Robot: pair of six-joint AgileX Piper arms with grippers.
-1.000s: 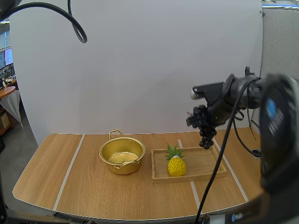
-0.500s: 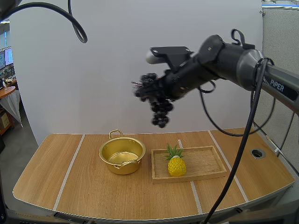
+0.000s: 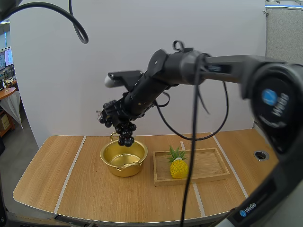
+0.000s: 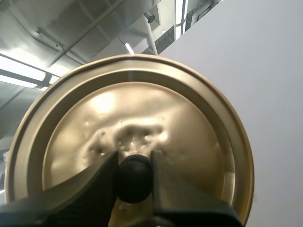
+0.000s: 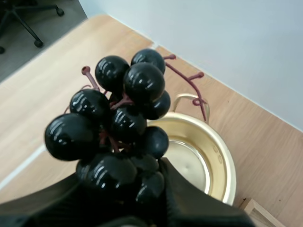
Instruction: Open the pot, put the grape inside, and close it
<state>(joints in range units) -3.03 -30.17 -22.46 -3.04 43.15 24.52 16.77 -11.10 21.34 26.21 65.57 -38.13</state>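
Note:
A gold pot [image 3: 124, 158] stands open on the table, left of the wooden tray; its rim [image 5: 213, 156] also shows beneath the grapes in the right wrist view. My right gripper [image 3: 113, 116] hangs just above the pot, shut on a bunch of black grapes [image 3: 125, 132] that dangles over the pot's mouth. In the right wrist view the bunch of grapes [image 5: 118, 127] is pinched between the near fingers. My left gripper [image 4: 135, 177] is shut on the black knob [image 4: 134, 178] of the gold lid [image 4: 137, 127], held up in the air.
A wooden tray [image 3: 208, 165] lies right of the pot with a yellow toy pineapple [image 3: 178, 164] on its left part. Bare table stretches left of the pot and along the front edge. A small round hole [image 3: 259, 154] sits at the table's right side.
My right arm has swung left and down with the grapes, from above the tray's right end, across high over the table, to just above the pot.

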